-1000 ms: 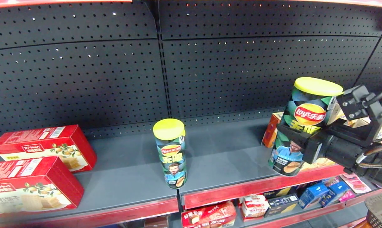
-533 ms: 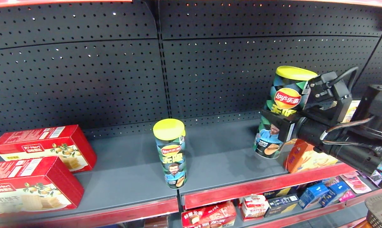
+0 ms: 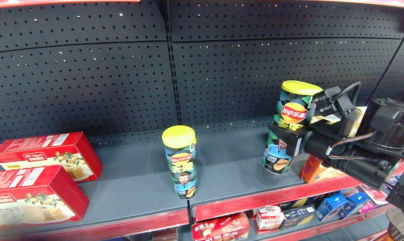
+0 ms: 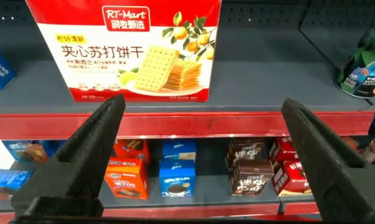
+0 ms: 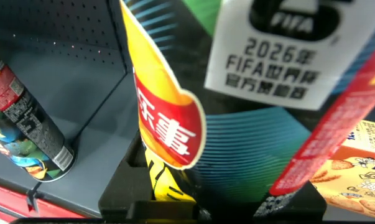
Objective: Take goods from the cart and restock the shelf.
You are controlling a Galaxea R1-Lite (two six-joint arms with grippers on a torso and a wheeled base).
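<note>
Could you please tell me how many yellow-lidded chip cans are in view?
2. One can stands upright at the middle of the shelf; the other can is held tilted in the right claw, farther right. Others may be hidden.

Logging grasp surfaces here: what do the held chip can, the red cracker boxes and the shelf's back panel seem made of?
Held chip can: probably a cardboard tube in glossy printed wrap, with a yellow plastic-looking lid. Red cracker boxes: printed paperboard, crisp folded edges, slight sheen. Back panel: dark matte sheet with regular holes, likely painted metal.
</note>
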